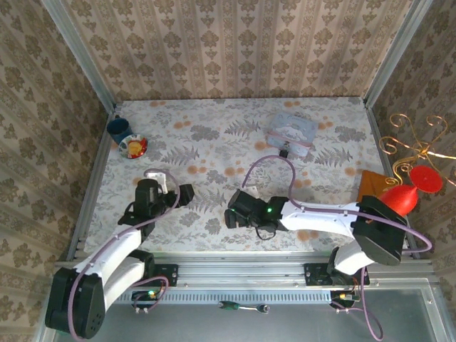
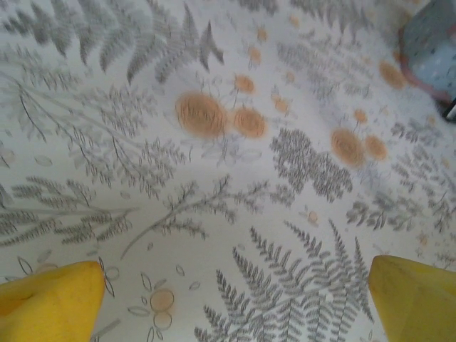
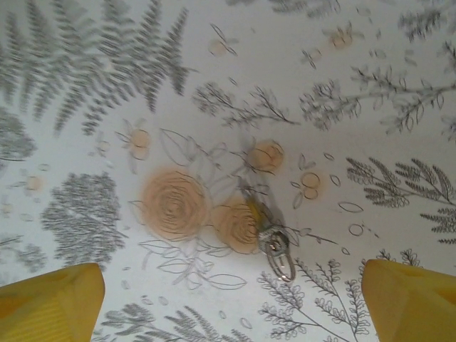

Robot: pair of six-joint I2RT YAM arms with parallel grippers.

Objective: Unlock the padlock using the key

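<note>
A small silvery key (image 3: 265, 226) on a ring lies flat on the flower-patterned cloth, ahead of my right gripper (image 3: 231, 306) and between its lines of reach. That gripper is open, its yellow fingertips (image 3: 50, 303) far apart with nothing between them. In the top view the right gripper (image 1: 234, 211) hovers low at mid-table. The tiny black padlock (image 1: 283, 151) sits at the front edge of a clear bluish box (image 1: 292, 130) at the back right. My left gripper (image 2: 235, 306) is open over bare cloth; it sits left of centre (image 1: 178, 192). The padlock (image 2: 450, 110) peeks in at the far right of the left wrist view.
A blue cup (image 1: 119, 128) and a small colourful dish (image 1: 133, 147) stand at the back left. Red objects (image 1: 402, 196) and an orange cloth (image 1: 370, 187) sit at the right edge. Metal frame rails (image 1: 96, 185) and patterned walls bound the table.
</note>
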